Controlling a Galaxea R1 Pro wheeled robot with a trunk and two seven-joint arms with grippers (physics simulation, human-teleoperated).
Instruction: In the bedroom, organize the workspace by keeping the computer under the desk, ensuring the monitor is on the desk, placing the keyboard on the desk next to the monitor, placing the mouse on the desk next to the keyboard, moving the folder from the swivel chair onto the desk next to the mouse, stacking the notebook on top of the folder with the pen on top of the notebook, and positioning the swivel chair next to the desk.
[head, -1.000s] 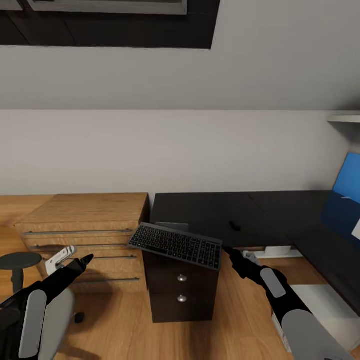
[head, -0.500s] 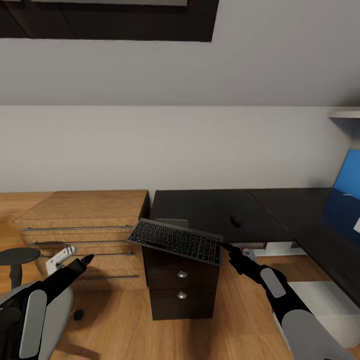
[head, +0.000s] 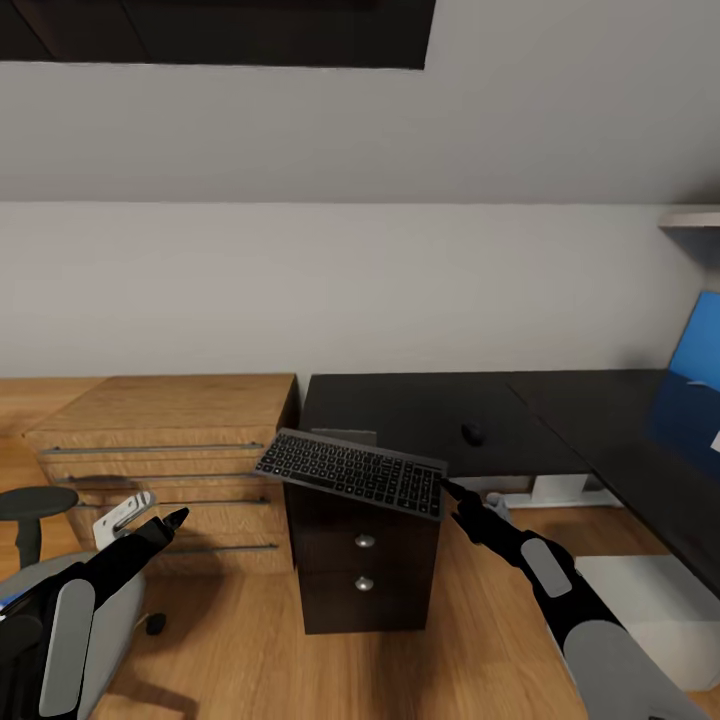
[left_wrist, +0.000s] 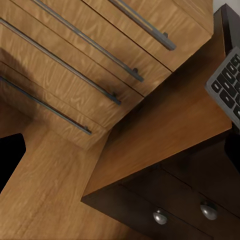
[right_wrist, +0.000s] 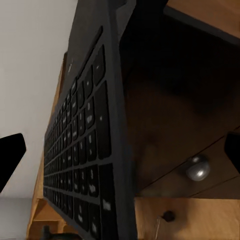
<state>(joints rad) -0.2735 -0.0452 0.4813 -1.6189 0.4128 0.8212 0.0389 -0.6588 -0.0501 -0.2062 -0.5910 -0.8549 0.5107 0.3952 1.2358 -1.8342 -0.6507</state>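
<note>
A: Glossy black is the table (head: 560, 400), running along the pale wall and turning at the right, where a blue panel (head: 697, 350) stands behind it.

B: And the keyboard (head: 350, 471)?

A: In the air, tilted, its right end between the right end effector's wide-open fingers, with the rest hanging out over the table's front left corner and the black drawers (head: 363, 565) below. In the right wrist view the keyboard (right_wrist: 82, 165) runs edge-on away from the camera, with a drawer knob (right_wrist: 197, 167) behind it.

B: So the right end effector is closed on it?

A: No, its fingers stand wide apart, with the keyboard's end between them.

B: The mouse?

A: The small black mouse (head: 472, 433) lies on the table, back from the front edge, well apart from the keyboard's right end.

B: What about the left side?

A: The left end effector (head: 150, 515) is held up in front of the light wood drawer unit (head: 165, 455), with nothing in it. One dark finger and a white part show; I cannot tell how wide it stands. The left wrist view looks at the drawer unit's metal handles (left_wrist: 80, 75), with a corner of the keyboard (left_wrist: 227, 87) at one side.

B: Anything lower left?

A: A grey chair seat (head: 120, 615) and a black armrest (head: 35, 502) over the wood floor (head: 300, 670).
</note>
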